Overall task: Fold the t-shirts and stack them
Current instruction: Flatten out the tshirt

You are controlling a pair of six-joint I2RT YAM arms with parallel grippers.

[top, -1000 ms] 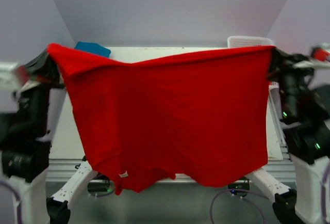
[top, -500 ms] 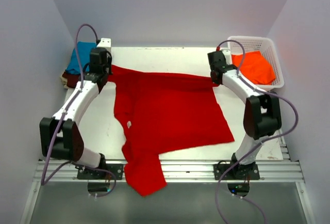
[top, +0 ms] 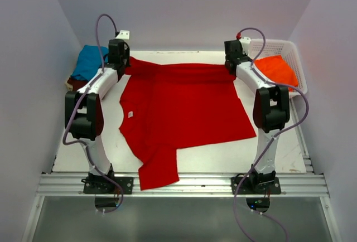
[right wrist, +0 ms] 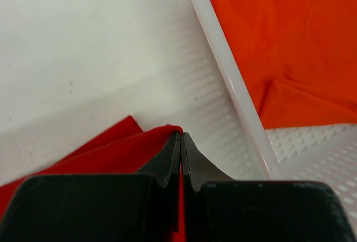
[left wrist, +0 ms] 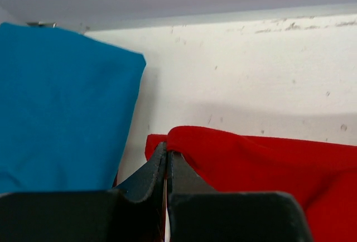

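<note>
Grip: the red t-shirt's [top: 184,114] far left corner is pinched in the closed left end effector [left wrist: 167,158], its far right corner in the closed right end effector [right wrist: 181,141] | Where: spread on the tabletop [top: 279,141], stretched side to side between both, the rest lying toward the near edge | Look: bright red, soft, slightly wrinkled
</note>
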